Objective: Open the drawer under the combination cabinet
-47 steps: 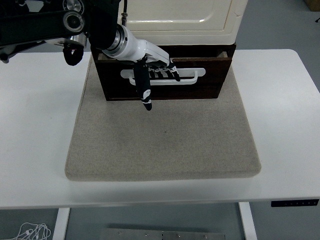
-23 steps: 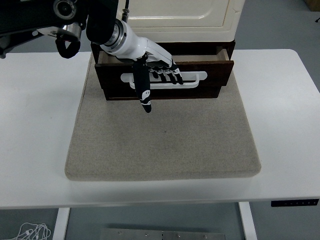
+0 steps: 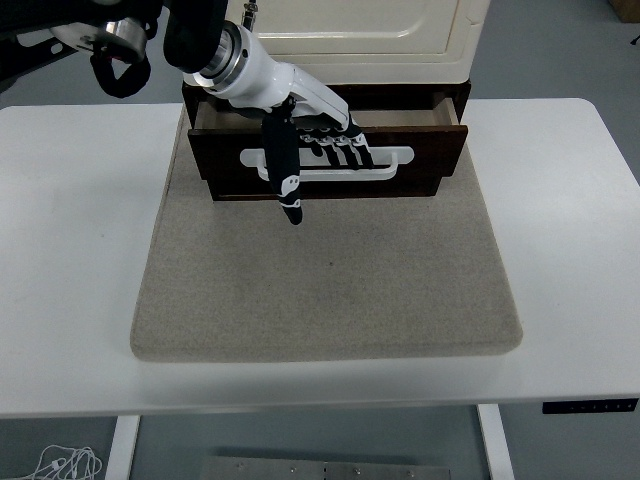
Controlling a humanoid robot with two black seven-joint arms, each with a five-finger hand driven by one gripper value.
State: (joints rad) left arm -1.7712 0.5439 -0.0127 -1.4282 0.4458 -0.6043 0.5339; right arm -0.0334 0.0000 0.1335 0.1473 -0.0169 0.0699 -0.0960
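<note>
A cream cabinet (image 3: 360, 35) stands at the back of the table on a dark wooden base. Its dark brown drawer (image 3: 430, 160) with a white handle (image 3: 385, 160) is pulled out a little toward me; a strip of the pale inside shows along its top. My left hand (image 3: 315, 150) reaches in from the upper left. Its fingers (image 3: 340, 148) are hooked into the handle and the thumb points down in front of the drawer face. The right arm is out of view.
A grey felt mat (image 3: 330, 280) covers the middle of the white table (image 3: 70, 250) under and in front of the cabinet. The table's near edge runs along the bottom.
The drawer has slid out toward me with my left hand on its handle. The arm has drawn back to the upper left.
</note>
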